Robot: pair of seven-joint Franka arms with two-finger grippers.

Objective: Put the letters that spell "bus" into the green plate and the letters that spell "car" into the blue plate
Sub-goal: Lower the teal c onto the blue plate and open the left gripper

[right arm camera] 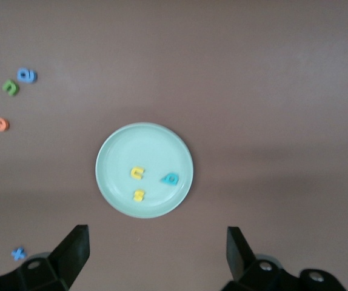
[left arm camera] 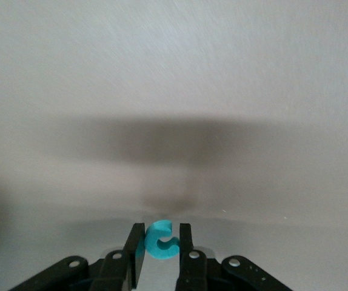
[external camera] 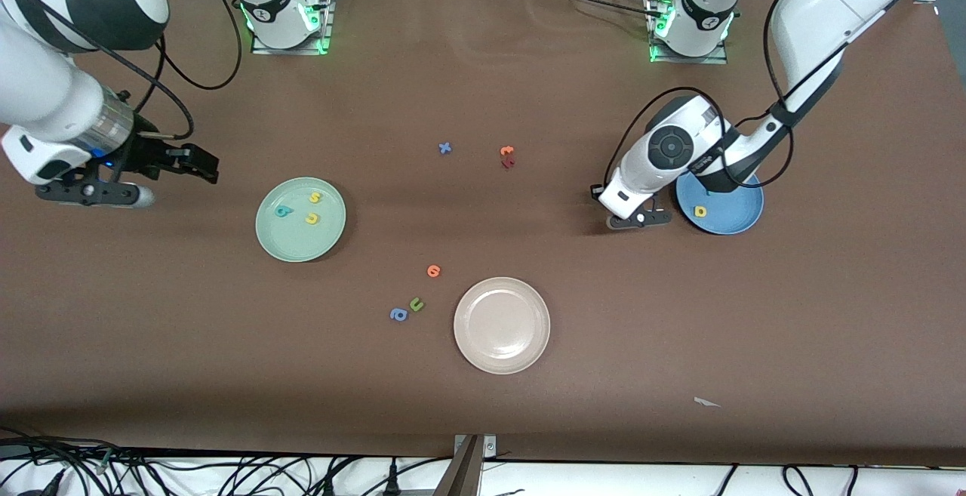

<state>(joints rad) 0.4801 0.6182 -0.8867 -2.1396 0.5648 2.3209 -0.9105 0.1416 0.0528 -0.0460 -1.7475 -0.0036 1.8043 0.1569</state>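
Note:
My left gripper is shut on a teal "c". In the front view this gripper hangs low over the table, right beside the rim of the blue plate on the side toward the right arm's end. A yellow "a" lies in that plate. The green plate holds a yellow "s", a yellow "u" and a teal "b". My right gripper is moving open and empty over the table beside the green plate.
A cream-white plate sits near the front camera. Beside it lie an orange round letter, a green "u" and a blue "a". Mid-table are a blue "x" and orange and dark red letters.

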